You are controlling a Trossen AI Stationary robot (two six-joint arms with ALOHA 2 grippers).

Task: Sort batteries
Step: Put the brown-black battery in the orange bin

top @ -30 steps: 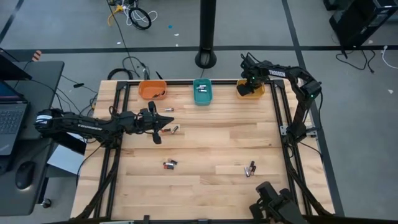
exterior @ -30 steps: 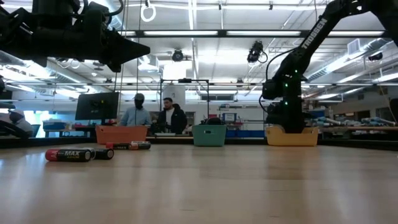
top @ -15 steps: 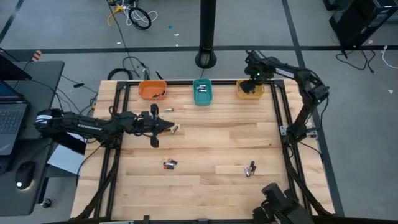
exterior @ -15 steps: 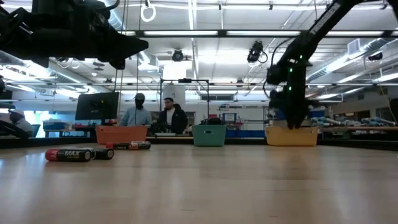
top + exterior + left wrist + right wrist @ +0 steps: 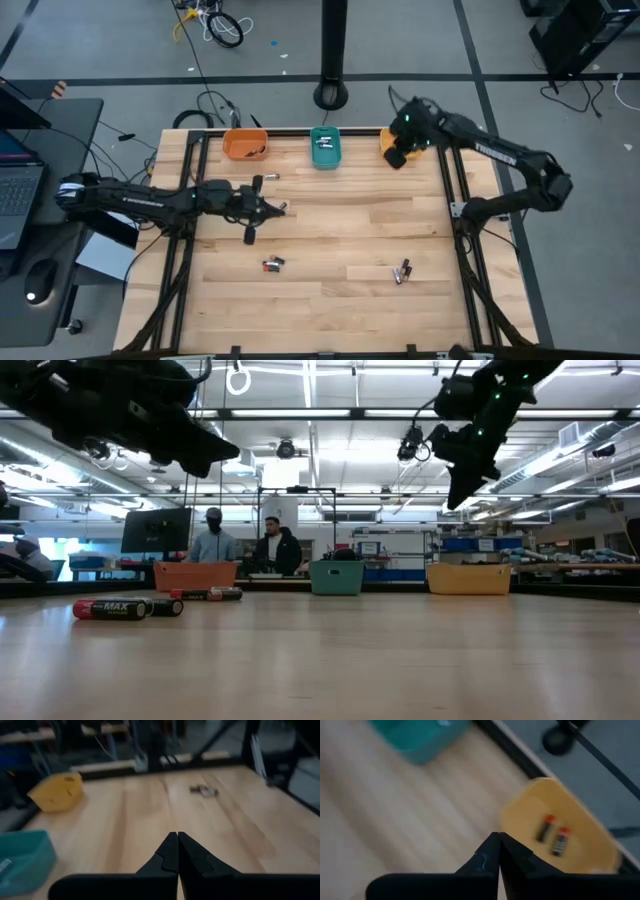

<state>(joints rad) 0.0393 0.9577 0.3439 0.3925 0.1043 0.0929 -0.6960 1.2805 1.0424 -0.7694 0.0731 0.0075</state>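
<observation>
Left tool [image 5: 268, 208]: tips together, empty, beside batteries [image 5: 281, 208]. Part tips before descent, straddle 1 cell. Right tool [image 5: 498, 838]: together, above yellow bin [image 5: 570, 820].

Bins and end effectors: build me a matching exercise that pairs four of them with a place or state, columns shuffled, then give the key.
Column one:
1. yellow bin
2. teal bin
3. left end effector
4. orange bin

Column two:
A. shut and empty, above the wood left of table centre
B. middle of the three bins at the far edge
C. holds two orange-tipped batteries
D. far-left bin of the row

Pairs: 1-C, 2-B, 3-A, 4-D
</observation>
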